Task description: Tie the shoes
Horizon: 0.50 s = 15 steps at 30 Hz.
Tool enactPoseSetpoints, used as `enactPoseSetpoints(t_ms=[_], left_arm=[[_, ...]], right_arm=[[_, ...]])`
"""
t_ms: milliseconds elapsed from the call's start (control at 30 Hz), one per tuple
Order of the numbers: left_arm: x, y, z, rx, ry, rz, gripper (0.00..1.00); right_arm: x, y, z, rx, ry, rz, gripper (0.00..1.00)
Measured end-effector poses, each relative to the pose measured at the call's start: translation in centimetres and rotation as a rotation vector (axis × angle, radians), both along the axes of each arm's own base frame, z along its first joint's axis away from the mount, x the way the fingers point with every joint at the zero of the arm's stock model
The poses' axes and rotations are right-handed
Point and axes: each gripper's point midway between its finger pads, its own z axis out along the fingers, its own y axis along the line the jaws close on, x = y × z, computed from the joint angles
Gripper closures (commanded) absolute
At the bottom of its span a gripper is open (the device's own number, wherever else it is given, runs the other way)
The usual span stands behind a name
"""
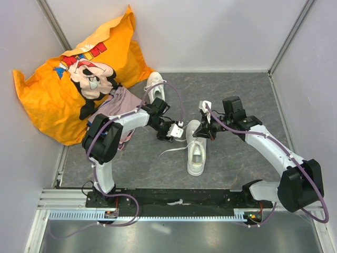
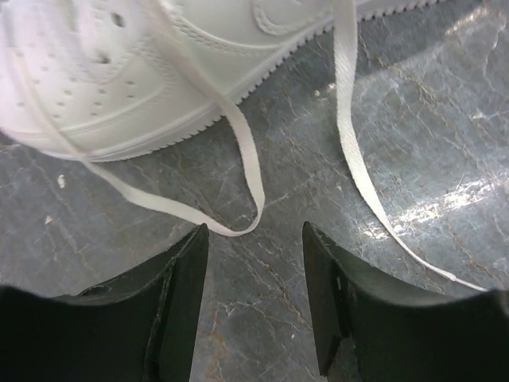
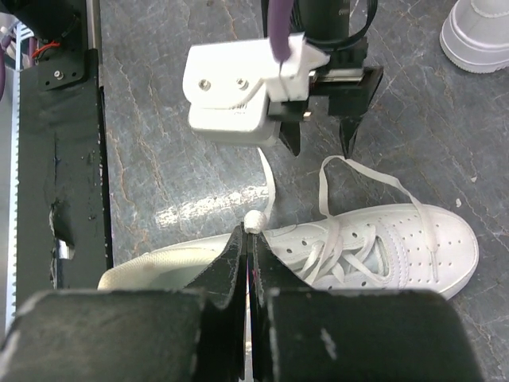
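Orange cushion (image 1: 52, 100) far left on grey tabletop (image 1: 237, 158). Near shoe (image 1: 196, 153) at centre, heel toward near edge. Far shoe (image 1: 154, 84) by the cushion, well apart. Left gripper (image 2: 254, 239) open, just over a lace loop (image 2: 238, 135) left of the near shoe. Right gripper (image 3: 248, 239) closed, pinching a lace partway along.

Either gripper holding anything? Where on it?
Right gripper pinches the lace away from its free end. Left gripper is open, holding nothing.

Left gripper (image 2: 254, 235) part open — a lace loop (image 2: 242, 143) from the white shoe (image 2: 119, 72) lies just beyond.
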Motion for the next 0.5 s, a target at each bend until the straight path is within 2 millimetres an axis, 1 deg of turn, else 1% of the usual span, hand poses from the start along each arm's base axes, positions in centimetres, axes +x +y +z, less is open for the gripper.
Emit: enactPoseSetpoints(t_ms=[100,167,267,300,367,400,467,500], left_arm=[[-0.3,-0.1,-0.9,0.027,-0.016,-0.032,0.44],[-0.4,-0.2,-1.5,0.042,-0.026,-0.053,0.47],[-0.3,-0.6,-1.7,0.054,-0.044,-0.074,0.6],[-0.2,-0.7,-1.7,0.056,-0.052,-0.082,0.68],[0.0,-0.9,-1.8,0.065,-0.061,-0.092,0.76],[0.1,-0.9,-1.8,0.071,-0.067,-0.096,0.81],[0.1,-0.7,-1.9,0.085,-0.074,-0.102,0.88],[0.1,-0.6,-2.0,0.094,-0.076,-0.106,0.94]], right_arm=[[0.0,0.0,0.1,0.006,0.003,-0.011,1.0],[0.1,0.0,0.2,0.011,0.002,-0.018,1.0],[0.1,0.1,0.2,0.015,0.003,-0.024,1.0],[0.1,0.1,0.2,0.016,0.004,-0.025,1.0],[0.1,0.1,0.1,0.017,0.007,-0.028,1.0],[0.2,0.1,0.1,0.016,0.007,-0.03,1.0],[0.2,0.1,0.0,0.015,0.009,-0.032,1.0],[0.1,0.0,-0.1,0.014,0.011,-0.033,1.0]])
